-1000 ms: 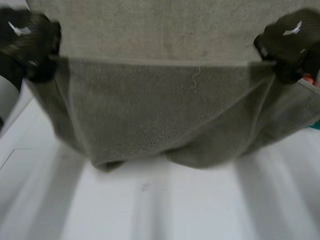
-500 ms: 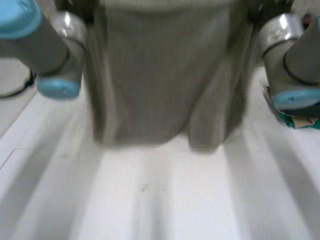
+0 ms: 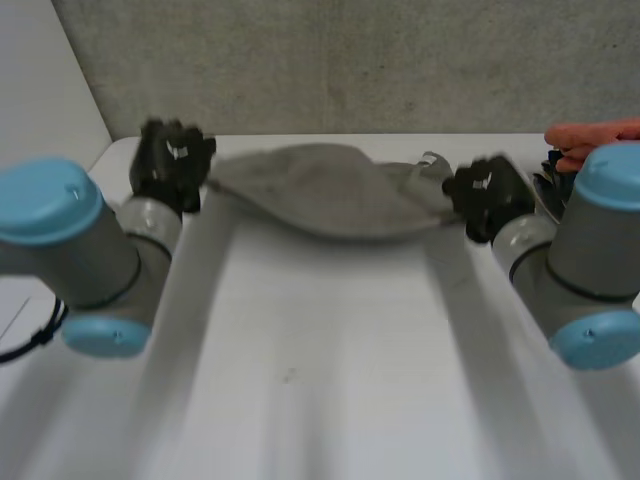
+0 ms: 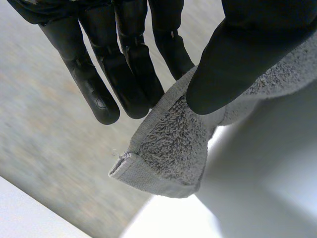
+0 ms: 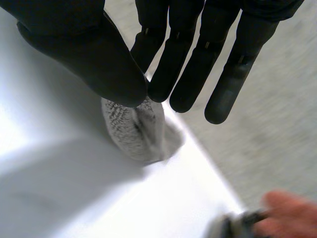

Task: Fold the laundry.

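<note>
holds a grey towel stretched across the far part of the white table, sagging in the middle. pinches one corner in the left hand, thumb pressed against straight fingers. pinches the other end, bunched, between thumb and fingers of the right hand. just beyond the right arm, some orange-red cloth.

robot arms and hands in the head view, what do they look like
Both the left arm and right arm are thick grey tubes, their rounded joints closed by light-blue caps. The left hand and right hand are black, with long rounded fingers, a broad thumb and a small white mark on the back.
</note>
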Motion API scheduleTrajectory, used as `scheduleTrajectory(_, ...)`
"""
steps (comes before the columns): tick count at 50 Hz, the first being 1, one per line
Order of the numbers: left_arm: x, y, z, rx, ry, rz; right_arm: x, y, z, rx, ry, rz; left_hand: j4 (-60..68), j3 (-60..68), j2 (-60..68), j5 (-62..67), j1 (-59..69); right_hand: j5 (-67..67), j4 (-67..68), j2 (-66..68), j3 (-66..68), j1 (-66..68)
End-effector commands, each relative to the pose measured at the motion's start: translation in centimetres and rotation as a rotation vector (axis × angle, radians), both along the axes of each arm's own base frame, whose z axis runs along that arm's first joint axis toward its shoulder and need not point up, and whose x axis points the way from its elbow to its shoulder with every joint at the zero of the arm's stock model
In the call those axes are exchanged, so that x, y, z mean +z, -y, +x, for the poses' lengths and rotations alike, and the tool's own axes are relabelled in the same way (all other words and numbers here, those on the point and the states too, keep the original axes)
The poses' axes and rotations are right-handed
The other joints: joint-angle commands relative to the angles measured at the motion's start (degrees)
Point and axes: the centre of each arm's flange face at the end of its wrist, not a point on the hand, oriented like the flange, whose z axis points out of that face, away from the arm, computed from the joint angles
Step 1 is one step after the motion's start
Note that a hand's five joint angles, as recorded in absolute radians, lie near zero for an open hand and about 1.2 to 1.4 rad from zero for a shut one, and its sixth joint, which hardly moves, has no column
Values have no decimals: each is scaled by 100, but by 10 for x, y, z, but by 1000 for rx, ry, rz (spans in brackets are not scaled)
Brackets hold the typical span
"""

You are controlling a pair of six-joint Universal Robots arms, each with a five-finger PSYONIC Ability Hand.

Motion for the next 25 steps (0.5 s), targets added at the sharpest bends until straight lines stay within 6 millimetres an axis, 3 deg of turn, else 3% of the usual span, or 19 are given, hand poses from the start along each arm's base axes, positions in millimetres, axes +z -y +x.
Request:
scheduleTrajectory(1,-29,-20,6,-7,38,77,-26,-9,-3,-1,93,178,1114,1160,1132,1317,1453,1100,1121,1165,1130,1491)
scheduleTrajectory(2,-29,-22,7,-7,39,79,-25,-11,-4,2,104,217,1114,1160,1132,1317,1453,1089,1111,1155,1119,1480)
scheduleTrajectory(3,-22,-26,9,-7,34,68,-26,-11,-5,2,106,236,1114,1160,1132,1317,1453,256,278,322,286,647)
scheduleTrajectory(5,-11,-32,12,-9,23,46,-25,-9,-12,-6,108,272,1114,1160,1132,1317,1453,-1827,-1805,-1761,-1797,-1436)
scheduleTrajectory(6,-8,-35,13,-10,21,41,-22,-3,-23,-28,109,292,1114,1160,1132,1317,1453,-3586,-3565,-3521,-3557,-3195)
scheduleTrajectory(7,-2,-41,14,-21,16,29,-20,-1,-27,-31,111,299,1114,1160,1132,1317,1453,-3970,-3949,-3905,-3940,-3579)
scheduleTrajectory(16,13,-69,24,-76,11,7,34,-1,-37,79,46,203,1114,1160,1132,1317,1453,-4462,-4440,-4396,-4432,-4071)
scheduleTrajectory(22,13,-83,31,-74,14,14,42,6,-25,233,-155,14,1114,1160,1132,1317,1453,-4445,-4424,-4380,-4415,-4054)
scheduleTrajectory(25,11,-86,33,-74,16,20,34,13,-17,317,-239,-64,1114,1160,1132,1317,1453,-4378,-4357,-4313,-4348,-3987)
